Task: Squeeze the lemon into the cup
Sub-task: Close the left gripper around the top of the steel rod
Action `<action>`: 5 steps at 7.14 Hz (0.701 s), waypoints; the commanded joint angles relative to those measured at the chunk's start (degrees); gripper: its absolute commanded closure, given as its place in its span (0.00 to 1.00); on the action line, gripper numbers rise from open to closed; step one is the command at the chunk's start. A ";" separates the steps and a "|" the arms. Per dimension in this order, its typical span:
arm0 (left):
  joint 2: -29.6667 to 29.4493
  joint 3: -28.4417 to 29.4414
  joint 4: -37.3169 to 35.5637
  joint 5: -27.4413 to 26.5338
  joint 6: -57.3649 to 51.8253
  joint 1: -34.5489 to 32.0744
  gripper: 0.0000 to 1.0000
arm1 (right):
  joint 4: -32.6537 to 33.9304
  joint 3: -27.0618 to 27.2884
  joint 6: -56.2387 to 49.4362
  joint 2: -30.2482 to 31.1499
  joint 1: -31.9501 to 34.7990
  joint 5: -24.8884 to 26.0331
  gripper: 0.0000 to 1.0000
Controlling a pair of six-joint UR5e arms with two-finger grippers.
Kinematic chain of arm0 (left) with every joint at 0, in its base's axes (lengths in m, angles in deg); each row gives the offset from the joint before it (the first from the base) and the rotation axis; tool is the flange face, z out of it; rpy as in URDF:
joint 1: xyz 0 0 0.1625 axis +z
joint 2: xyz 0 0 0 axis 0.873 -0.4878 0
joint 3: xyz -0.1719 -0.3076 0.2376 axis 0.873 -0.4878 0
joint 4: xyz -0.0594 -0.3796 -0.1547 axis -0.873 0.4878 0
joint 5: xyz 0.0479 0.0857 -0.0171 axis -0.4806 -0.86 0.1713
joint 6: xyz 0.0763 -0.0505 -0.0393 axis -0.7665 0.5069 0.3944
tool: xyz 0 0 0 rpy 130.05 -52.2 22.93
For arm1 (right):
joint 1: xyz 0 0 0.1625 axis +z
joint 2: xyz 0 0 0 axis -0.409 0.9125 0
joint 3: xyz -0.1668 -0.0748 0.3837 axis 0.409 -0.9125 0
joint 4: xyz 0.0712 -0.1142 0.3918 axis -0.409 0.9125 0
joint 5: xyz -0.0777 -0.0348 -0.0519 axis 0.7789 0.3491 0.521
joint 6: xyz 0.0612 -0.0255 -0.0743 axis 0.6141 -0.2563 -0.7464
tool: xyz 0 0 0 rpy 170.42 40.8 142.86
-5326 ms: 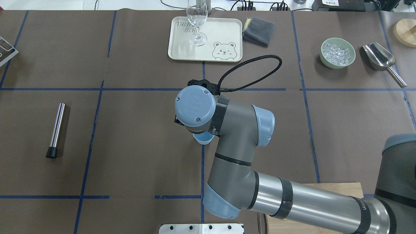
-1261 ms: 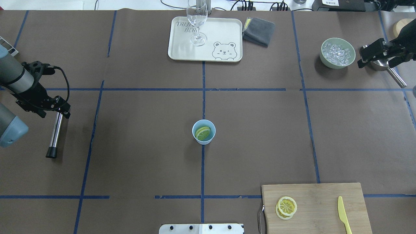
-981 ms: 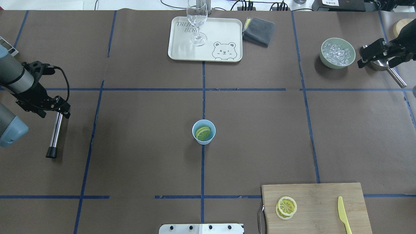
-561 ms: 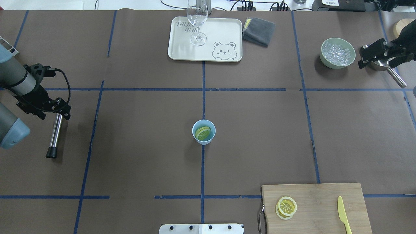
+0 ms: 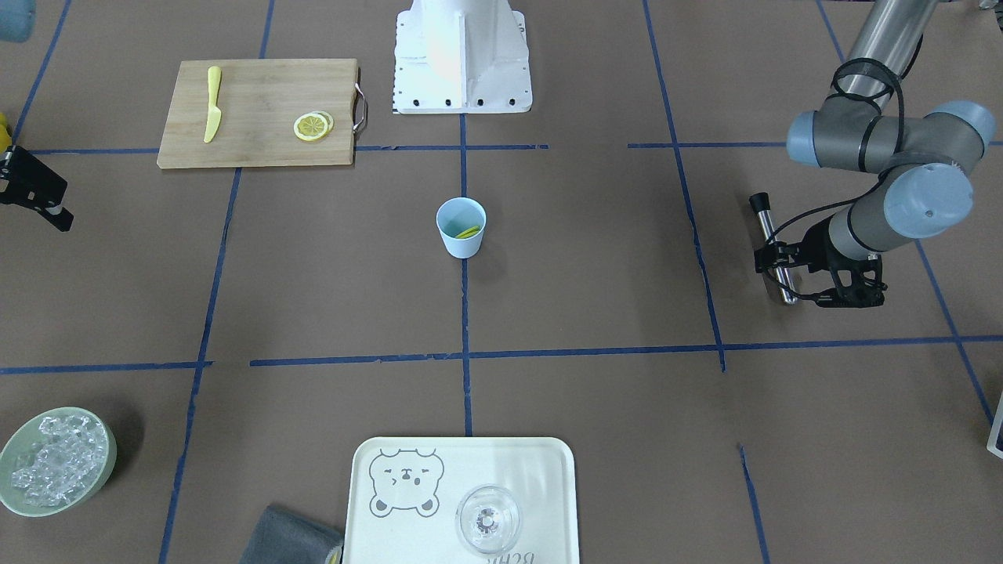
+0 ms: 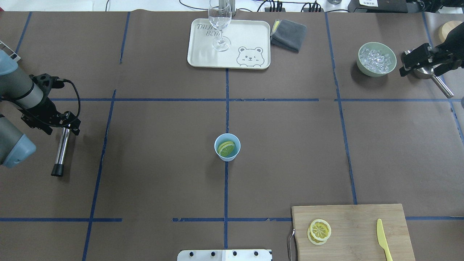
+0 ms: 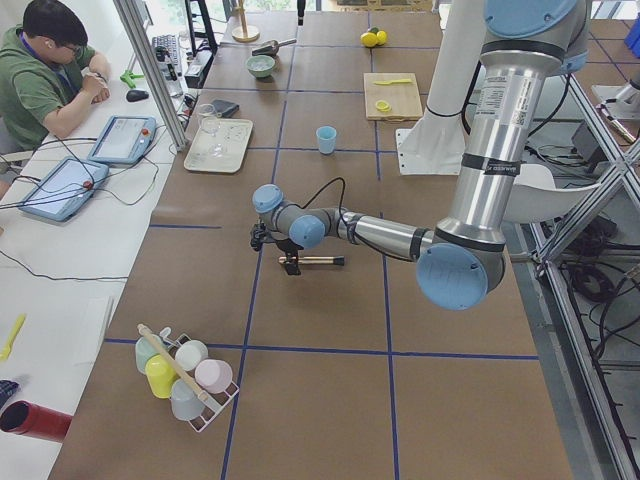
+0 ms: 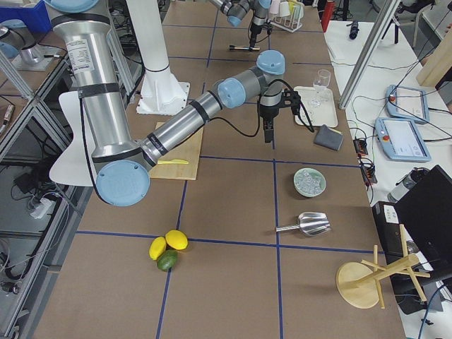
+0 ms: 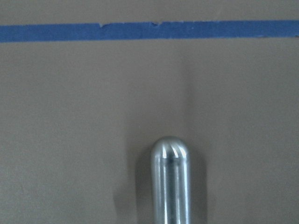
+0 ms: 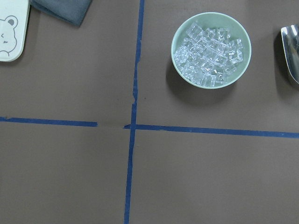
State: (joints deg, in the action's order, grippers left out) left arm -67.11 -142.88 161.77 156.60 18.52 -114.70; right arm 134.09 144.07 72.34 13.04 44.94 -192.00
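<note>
Far left of the overhead view: left gripper low over the upper end of a metal rod lying flat on the brown table. Black fingers right at the shaft, but not clamped on it, only straddling it. Rubber-tipped end of the rod at 6 o'clock from that claw.

Centre: the cup upright on a blue tape line, with the lemon inside, tilted against the wall and below the rim. From the left gripper, at about 3 o'clock and well apart; from the right gripper, at about 8 o'clock, again well apart. Touched by neither claw.

At 12 o'clock from the cup, by the far edge: a cream tray with a bear drawing, a clear stemmed glass upright on it, a folded grey cloth just beside the tray at 3 o'clock.

At 4 o'clock from the cup, by the near edge: a wooden cutting board with two overlapping lemon slices and, at their 3 o'clock, a yellow knife.

Far right: a pale-green bowl of ice, and at its 3 o'clock the right gripper — fingers apart, holding nothing, above the head of a steel scoop.
</note>
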 commanded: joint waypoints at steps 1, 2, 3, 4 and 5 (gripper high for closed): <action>-0.06 0.22 0.07 -0.12 0.20 0.10 0.16 | 0.00 -0.08 0.00 -0.04 0.00 0.06 0.00; -0.06 0.23 -0.02 -0.12 0.38 0.10 0.45 | 0.00 -0.08 0.00 -0.13 0.00 -0.03 0.00; -0.06 0.14 0.07 -0.12 0.29 0.10 0.73 | 0.00 0.01 0.00 -0.13 0.00 -0.03 0.00; -0.06 -0.04 0.07 -0.12 0.29 0.10 1.00 | 0.00 -0.08 0.00 -0.13 0.00 -0.03 0.00; 0.02 -0.21 -0.02 -0.20 0.29 0.02 1.00 | 0.00 -0.08 0.00 -0.13 0.00 -0.03 0.00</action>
State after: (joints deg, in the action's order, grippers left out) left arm -67.16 -142.89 161.82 156.46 18.81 -114.61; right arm 134.09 144.02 72.34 12.91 44.94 -192.02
